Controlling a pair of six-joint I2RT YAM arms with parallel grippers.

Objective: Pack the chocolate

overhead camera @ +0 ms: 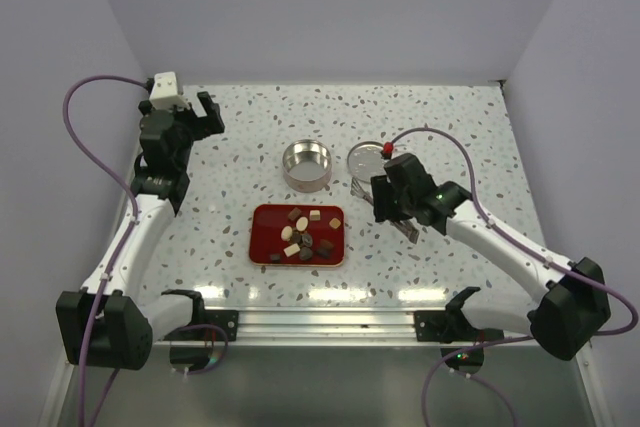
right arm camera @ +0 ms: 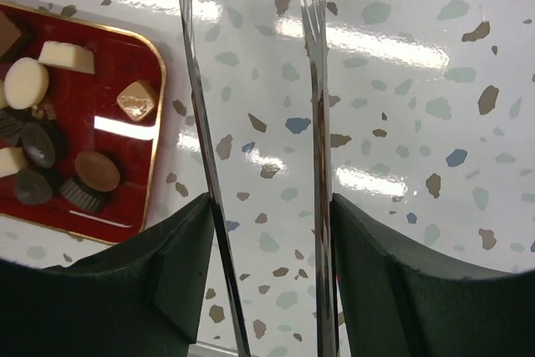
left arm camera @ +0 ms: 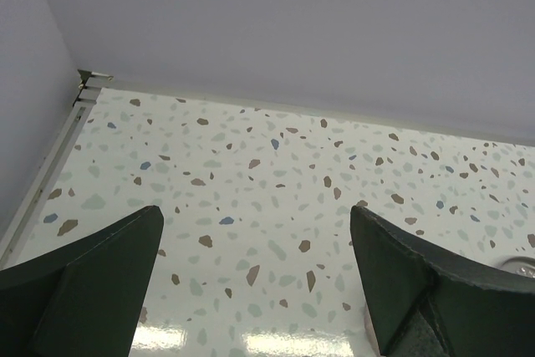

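Note:
Several small pieces of chocolate (overhead camera: 300, 235), dark, light brown and cream, lie on a flat red tray (overhead camera: 266, 217) at the table's front centre. The right wrist view shows the chocolate (right arm camera: 52, 146) on the tray (right arm camera: 99, 94) at its left edge. My right gripper (overhead camera: 390, 209) sits just right of the tray, low over the table. It (right arm camera: 272, 202) is shut on long metal tweezers (right arm camera: 318, 123), one finger pressing each arm; the tips point away, apart and holding nothing. My left gripper (overhead camera: 205, 112) hangs open over the far left of the table, and its wrist view shows the gripper (left arm camera: 255, 215) empty.
A round metal tin (overhead camera: 307, 164) stands open behind the tray. Its lid (overhead camera: 366, 160) lies to the right, close to my right gripper. Walls close off the table on the left, back and right.

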